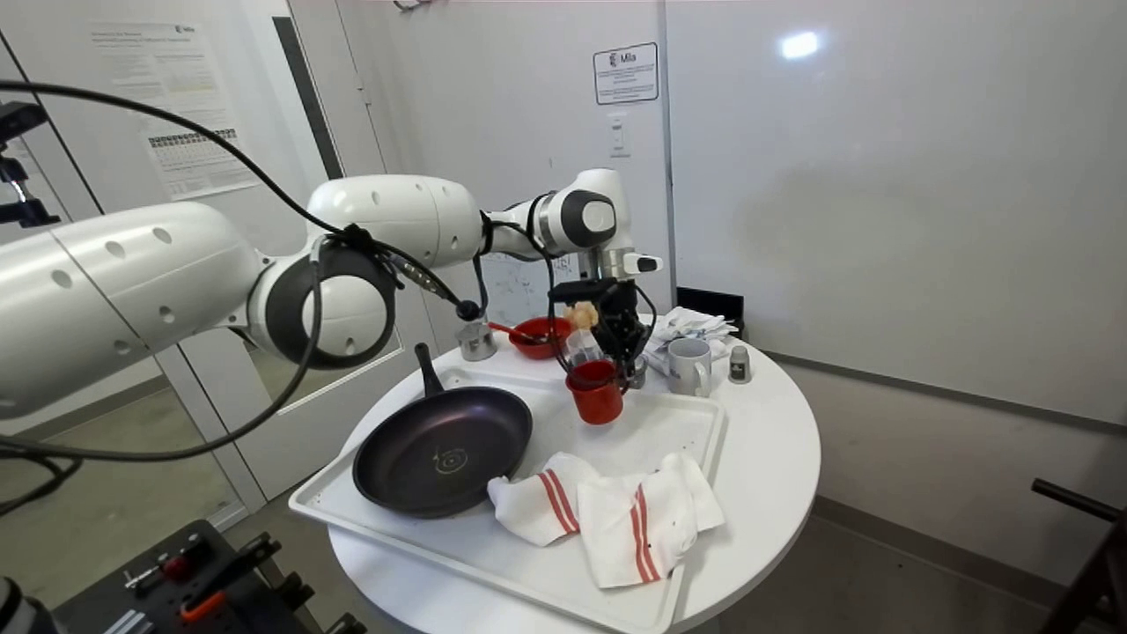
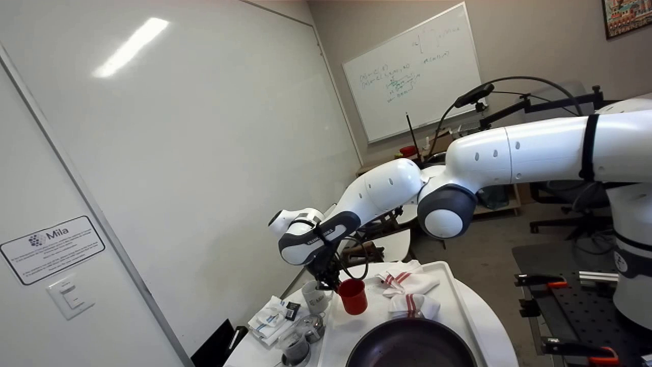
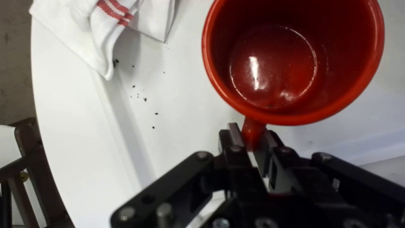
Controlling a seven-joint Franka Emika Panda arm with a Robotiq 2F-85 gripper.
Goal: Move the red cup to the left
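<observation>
The red cup (image 1: 597, 405) is upright or slightly tilted and appears to hang a little above the white tray; it also shows in an exterior view (image 2: 353, 298). In the wrist view the cup (image 3: 284, 66) fills the upper right, and its open inside looks empty. My gripper (image 3: 252, 137) is shut on the cup's handle, with one finger on each side of it. In an exterior view the gripper (image 1: 627, 374) is beside the cup, between it and the mug. Part of the handle is hidden between the fingers.
The white tray (image 1: 718, 431) holds a black frying pan (image 1: 445, 445) and striped towels (image 1: 647, 528). Behind it stand a mug (image 1: 687, 365), a small shaker (image 1: 739, 364), a red bowl (image 1: 539, 339), a metal pot (image 1: 476, 342) and white cloths (image 1: 691, 324).
</observation>
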